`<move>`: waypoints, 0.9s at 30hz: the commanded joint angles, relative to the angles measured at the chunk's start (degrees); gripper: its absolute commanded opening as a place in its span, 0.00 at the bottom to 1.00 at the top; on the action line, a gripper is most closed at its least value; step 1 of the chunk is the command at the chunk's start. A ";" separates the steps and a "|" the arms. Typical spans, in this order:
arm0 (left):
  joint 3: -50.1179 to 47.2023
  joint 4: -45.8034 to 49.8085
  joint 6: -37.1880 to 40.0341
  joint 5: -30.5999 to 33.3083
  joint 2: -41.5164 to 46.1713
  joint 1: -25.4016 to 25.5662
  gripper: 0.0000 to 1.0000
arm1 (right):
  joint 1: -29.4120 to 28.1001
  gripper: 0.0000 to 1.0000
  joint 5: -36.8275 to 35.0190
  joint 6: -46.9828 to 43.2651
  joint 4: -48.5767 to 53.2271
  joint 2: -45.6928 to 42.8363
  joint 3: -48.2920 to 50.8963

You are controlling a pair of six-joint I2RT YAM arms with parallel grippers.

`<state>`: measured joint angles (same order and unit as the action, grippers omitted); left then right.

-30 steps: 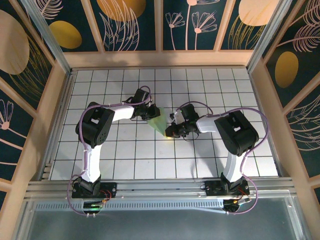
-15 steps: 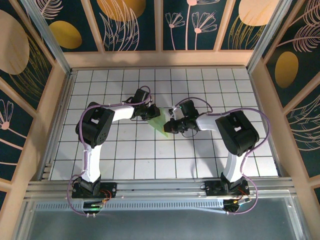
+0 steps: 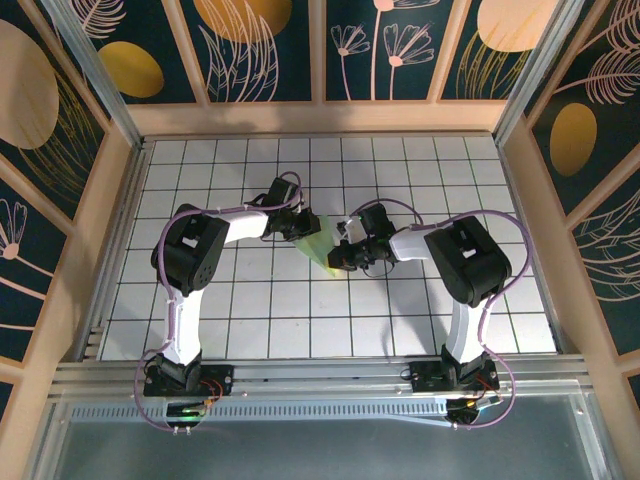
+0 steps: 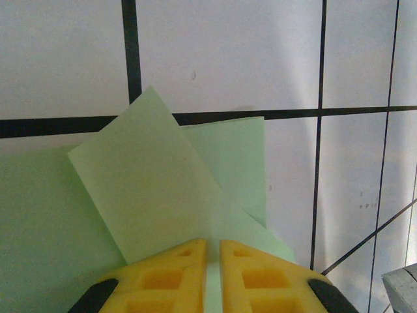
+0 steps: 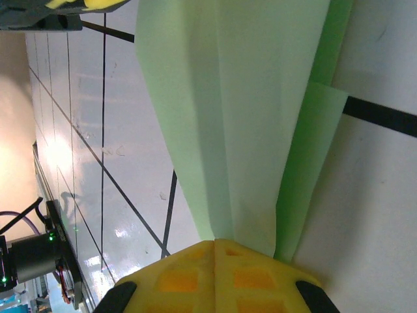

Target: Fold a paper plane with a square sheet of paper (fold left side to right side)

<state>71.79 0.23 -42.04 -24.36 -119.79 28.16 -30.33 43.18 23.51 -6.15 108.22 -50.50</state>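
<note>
Right tool edged left, creased paper plane

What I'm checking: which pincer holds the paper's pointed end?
The right pincer: the paper narrows into it, while the left pincer holds the wide end.

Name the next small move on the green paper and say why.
Probably draw the left gripper a little away from the right gripper to pull the green paper taut. Both pinch it, at opposite ends, and its folded layers look loose rather than pressed flat, so tension should help sharpen the crease.
</note>
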 commanded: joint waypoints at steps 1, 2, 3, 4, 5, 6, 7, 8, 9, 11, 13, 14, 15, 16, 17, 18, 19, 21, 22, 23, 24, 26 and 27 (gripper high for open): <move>-0.77 3.02 0.82 2.83 -2.47 0.29 0.14 | -0.08 0.00 -0.33 0.48 0.22 1.10 -0.52; -0.79 3.08 0.88 2.85 -2.41 0.30 0.15 | -0.11 0.00 -0.47 0.40 0.27 1.05 -0.49; -0.80 3.10 0.82 2.86 -2.42 0.30 0.15 | -0.08 0.00 -0.52 0.33 0.43 1.13 -0.52; -0.77 3.09 0.84 2.83 -2.46 0.27 0.15 | -0.08 0.00 -0.55 0.32 0.50 1.16 -0.44; -0.77 3.11 0.91 2.83 -2.47 0.25 0.15 | -0.08 0.00 -0.64 0.27 0.61 1.11 -0.46; -0.77 3.09 0.91 2.83 -2.40 0.27 0.15 | -0.01 0.00 -0.77 0.15 0.95 1.18 -0.43; -0.90 3.07 0.91 2.91 -2.38 0.21 0.15 | -0.17 0.00 -1.06 -0.07 1.60 1.24 -0.50; -0.86 3.05 0.91 2.85 -2.38 0.30 0.15 | -0.17 0.00 -1.29 -0.29 2.22 1.29 -0.54; -0.86 2.95 0.79 2.77 -2.30 0.23 0.15 | -0.17 0.00 -1.63 -0.54 2.98 1.42 -0.54; -0.78 2.39 0.48 2.36 -1.97 0.23 0.15 | -0.17 0.00 -2.41 -0.76 4.71 1.59 -0.56; -0.73 1.34 0.00 1.41 -1.36 0.22 0.16 | -0.17 0.00 -4.01 -0.99 7.20 1.84 -0.81; -0.61 1.06 -0.16 1.02 -0.96 0.23 0.16 | -0.17 0.00 -5.05 -1.18 8.44 1.95 -1.06; -0.49 0.68 -0.31 0.65 -0.48 0.23 0.16 | -0.24 0.00 -6.55 -1.40 9.97 2.08 -1.29; -0.22 0.27 -0.41 0.18 0.01 0.22 0.16 | -0.26 0.00 -7.86 -1.74 11.22 2.16 -1.57; -0.09 -0.14 -0.43 -0.18 0.43 0.17 0.17 | -0.30 0.00 -8.52 -1.81 11.95 2.17 -1.65; -0.07 -0.88 -0.42 -0.85 1.12 0.23 0.17 | -0.25 0.00 -9.12 -1.71 12.54 2.25 -1.68; -0.22 -2.01 -0.49 -1.67 1.84 0.22 0.18 | -0.26 0.00 -9.62 -1.79 13.21 2.28 -1.88; -0.95 -4.37 -0.54 -3.02 3.67 0.20 0.20 | -0.26 0.00 -10.52 -1.71 14.09 2.42 -2.24; -1.83 -6.03 -0.78 -3.58 4.94 0.22 0.20 | -0.34 0.00 -11.04 -1.78 14.39 2.52 -2.45; -2.69 -7.53 -0.89 -4.03 6.00 0.21 0.20 | -0.33 0.00 -11.34 -1.84 14.56 2.59 -2.58; -3.80 -9.15 -1.15 -4.47 7.27 0.22 0.20 | -0.35 0.00 -11.45 -1.93 14.65 2.86 -2.74; -5.85 -11.64 -1.54 -5.83 9.10 0.29 0.20 | -0.43 0.00 -11.36 -2.06 14.80 3.28 -3.24; -7.02 -13.10 -2.15 -6.72 9.71 0.31 0.20 | -0.44 0.00 -11.44 -2.06 14.78 3.46 -3.32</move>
<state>66.92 -6.63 -42.94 -27.88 -113.49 28.21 -30.85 38.72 22.85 2.26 108.71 -54.26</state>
